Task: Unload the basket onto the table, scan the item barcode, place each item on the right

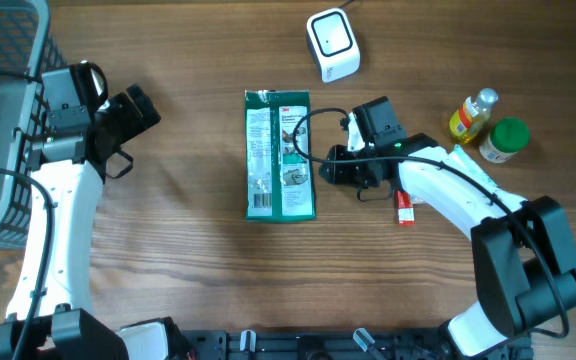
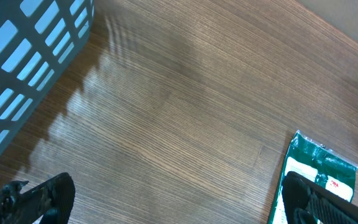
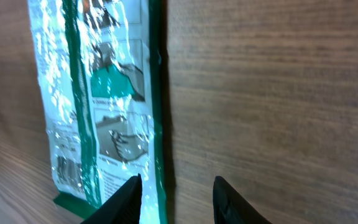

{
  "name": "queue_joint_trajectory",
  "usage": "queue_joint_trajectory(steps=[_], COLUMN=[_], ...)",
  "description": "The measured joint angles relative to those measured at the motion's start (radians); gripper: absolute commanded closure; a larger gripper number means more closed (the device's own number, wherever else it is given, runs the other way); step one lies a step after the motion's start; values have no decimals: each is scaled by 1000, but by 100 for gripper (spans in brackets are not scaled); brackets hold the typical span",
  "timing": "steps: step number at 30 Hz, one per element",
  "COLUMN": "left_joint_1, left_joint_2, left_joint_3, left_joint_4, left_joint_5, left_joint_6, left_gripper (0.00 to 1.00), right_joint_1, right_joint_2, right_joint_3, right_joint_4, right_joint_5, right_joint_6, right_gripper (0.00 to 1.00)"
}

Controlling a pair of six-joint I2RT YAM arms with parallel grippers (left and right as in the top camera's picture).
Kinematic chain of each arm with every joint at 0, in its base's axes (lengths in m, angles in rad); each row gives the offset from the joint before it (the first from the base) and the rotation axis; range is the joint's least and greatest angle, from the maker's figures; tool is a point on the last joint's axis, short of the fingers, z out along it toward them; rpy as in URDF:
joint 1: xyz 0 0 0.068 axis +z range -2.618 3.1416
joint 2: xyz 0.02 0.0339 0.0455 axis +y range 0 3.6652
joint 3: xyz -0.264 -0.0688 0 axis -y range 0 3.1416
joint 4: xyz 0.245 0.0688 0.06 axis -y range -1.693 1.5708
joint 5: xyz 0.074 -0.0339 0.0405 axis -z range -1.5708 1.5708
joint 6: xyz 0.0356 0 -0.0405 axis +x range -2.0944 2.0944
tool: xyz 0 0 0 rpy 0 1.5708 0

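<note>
Packet (image 1: 279, 154) is laid flat on the surface at frame centre, print up (likely for the scanner (image 1: 332, 44), upper middle). Right gripper (image 1: 325, 170) fingers are parted beside its edge, gripping nothing. Left gripper (image 1: 140, 112) fingers are spread wide, empty.

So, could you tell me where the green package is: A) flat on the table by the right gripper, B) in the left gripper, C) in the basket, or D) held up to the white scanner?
A: the green package lies flat on the table, its right edge at the right gripper.
</note>
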Motion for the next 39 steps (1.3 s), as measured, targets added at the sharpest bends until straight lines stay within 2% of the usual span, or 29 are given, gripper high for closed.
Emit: queue_joint_trajectory(steps=[7,13,20,23,24,25,26,27,28,30,31,33,39], left_joint_1=[0,0,0,1,1,2,2,1,1,0,-1,-6,-83], left_joint_2=[0,0,0,0,0,0,0,0,0,0,0,0,22], left_joint_3=[0,0,0,0,0,0,0,0,0,0,0,0,-4], left_joint_4=[8,53,77,80,80,80,79,80,79,70,53,1,-54], left_joint_5=[-9,-156,-192,-72,-15,89,158,225,268,346,373,408,433], left_joint_6=[5,35,42,20,6,-21,-38,-52,-66,-73,-82,-93,-103], left_gripper=[0,0,0,0,0,0,13,7,0,0,10,96,96], right_joint_1=[0,0,0,0,0,0,0,0,0,0,0,0,0], right_joint_2=[0,0,0,0,0,0,0,0,0,0,0,0,0], right_joint_3=[0,0,0,0,0,0,0,0,0,0,0,0,0], right_joint_4=[-8,-8,-8,-7,-6,-6,-5,-4,-4,-4,-4,-4,3], right_joint_5=[0,0,0,0,0,0,0,0,0,0,0,0,0], right_joint_6=[-34,-52,-52,-56,-56,-59,-64,-65,-68,-69,-68,-67,-67], right_gripper=[61,61,65,62,56,44,39,32,31,28,28,29,32])
